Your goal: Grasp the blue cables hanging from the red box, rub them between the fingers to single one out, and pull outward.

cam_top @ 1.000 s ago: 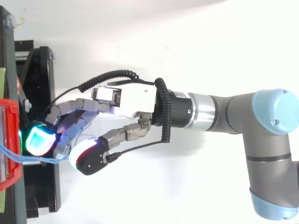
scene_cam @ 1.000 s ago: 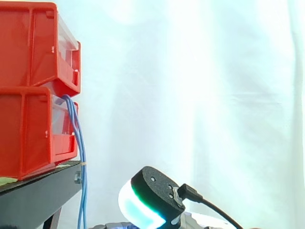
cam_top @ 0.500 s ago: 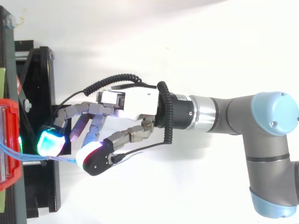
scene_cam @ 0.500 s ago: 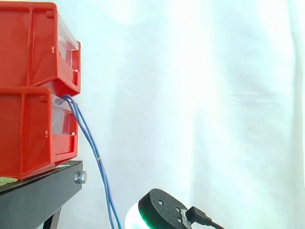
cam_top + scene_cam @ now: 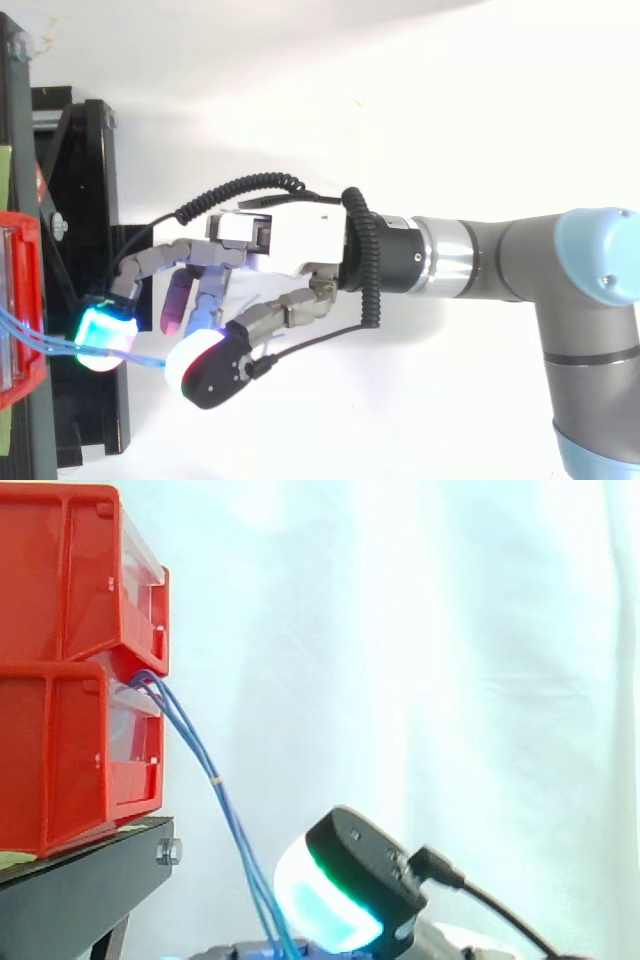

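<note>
One hand (image 5: 285, 245) on one arm (image 5: 500, 270) reaches in from the right, its fingers curled and pinched shut on the blue cables (image 5: 215, 785)

Behind everything hangs one white curtain (image 5: 450, 630). At the left stands one black stand (image 5: 80, 890), and on it sit two red bins, the upper bin (image 5: 70, 570) stacked directly on the lower bin (image 5: 60, 760). A single bolt (image 5: 168, 853) shows on the stand's front edge.

The cables come out at the front of the lower bin, just under the upper one, and slant down and to the right, clear of the stand's edge, to the hand (image 5: 335, 900) at the bottom of the side view. At least two strands lie close together; the exact number cannot be told. One small yellow mark (image 5: 217, 778) sits partway along them.

From above, the cables (image 5: 30, 335) run from the bin's edge over a cyan-glowing fingertip (image 5: 100, 328) and on to the thumb pad (image 5: 190, 355), which glows white with a red rim. The other fingers bend loosely beside them, to the right of the stand (image 5: 85, 200)
</note>
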`<state>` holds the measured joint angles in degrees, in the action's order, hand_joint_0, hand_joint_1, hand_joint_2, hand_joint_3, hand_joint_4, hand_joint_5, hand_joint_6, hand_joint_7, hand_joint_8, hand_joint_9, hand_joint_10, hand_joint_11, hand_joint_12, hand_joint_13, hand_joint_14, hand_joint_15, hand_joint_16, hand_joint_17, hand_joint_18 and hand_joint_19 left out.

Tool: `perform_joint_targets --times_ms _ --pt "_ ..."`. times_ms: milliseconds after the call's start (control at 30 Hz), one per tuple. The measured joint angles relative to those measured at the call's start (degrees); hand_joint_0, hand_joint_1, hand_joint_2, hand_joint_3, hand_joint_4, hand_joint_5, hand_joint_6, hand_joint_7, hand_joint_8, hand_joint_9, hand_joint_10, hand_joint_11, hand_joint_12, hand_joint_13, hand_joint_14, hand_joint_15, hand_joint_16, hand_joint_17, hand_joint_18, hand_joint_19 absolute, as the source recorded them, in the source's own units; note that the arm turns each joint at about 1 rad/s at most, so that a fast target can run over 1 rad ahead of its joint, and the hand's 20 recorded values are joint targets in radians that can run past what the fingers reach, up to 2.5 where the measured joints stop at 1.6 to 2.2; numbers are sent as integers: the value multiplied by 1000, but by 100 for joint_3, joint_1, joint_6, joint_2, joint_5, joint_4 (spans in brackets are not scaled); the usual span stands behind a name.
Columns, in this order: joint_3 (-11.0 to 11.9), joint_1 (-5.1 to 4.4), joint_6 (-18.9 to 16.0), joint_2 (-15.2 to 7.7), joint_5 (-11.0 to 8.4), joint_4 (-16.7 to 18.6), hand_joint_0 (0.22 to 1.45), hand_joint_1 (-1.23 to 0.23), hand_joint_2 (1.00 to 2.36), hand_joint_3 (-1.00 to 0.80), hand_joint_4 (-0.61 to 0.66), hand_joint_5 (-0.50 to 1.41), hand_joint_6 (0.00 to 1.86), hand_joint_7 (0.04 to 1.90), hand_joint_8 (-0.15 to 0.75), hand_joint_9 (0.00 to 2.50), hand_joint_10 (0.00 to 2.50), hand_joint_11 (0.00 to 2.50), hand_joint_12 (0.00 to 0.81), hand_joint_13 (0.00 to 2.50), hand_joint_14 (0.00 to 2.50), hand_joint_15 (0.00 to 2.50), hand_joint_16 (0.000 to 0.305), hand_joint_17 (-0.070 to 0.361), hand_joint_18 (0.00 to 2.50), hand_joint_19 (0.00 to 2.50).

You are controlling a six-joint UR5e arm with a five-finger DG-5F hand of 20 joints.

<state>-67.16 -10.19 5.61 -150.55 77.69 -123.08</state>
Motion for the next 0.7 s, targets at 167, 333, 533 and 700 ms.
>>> perform_joint_targets --times_ms 167,333,533,700 --pt "-538 -26 111 495 0 -65 532 -528 1001 -490 301 -143 503 913 295 1389 24 1054 337 1480 26 1293 44 99 783 747" --pt "-1227 -50 348 1141 -91 -97 534 -551 1001 -493 289 -140 503 944 285 1405 25 1106 331 1485 24 1308 44 99 788 755" --pt "-1468 -52 361 1558 -167 -473 549 -598 1000 -494 247 -130 504 989 263 1406 24 1207 329 1449 25 1328 45 101 772 772" --pt "-1188 -53 249 1597 -179 -1111 551 -629 1000 -497 213 -112 503 1033 263 1359 24 1244 338 1397 25 1317 45 102 744 776"
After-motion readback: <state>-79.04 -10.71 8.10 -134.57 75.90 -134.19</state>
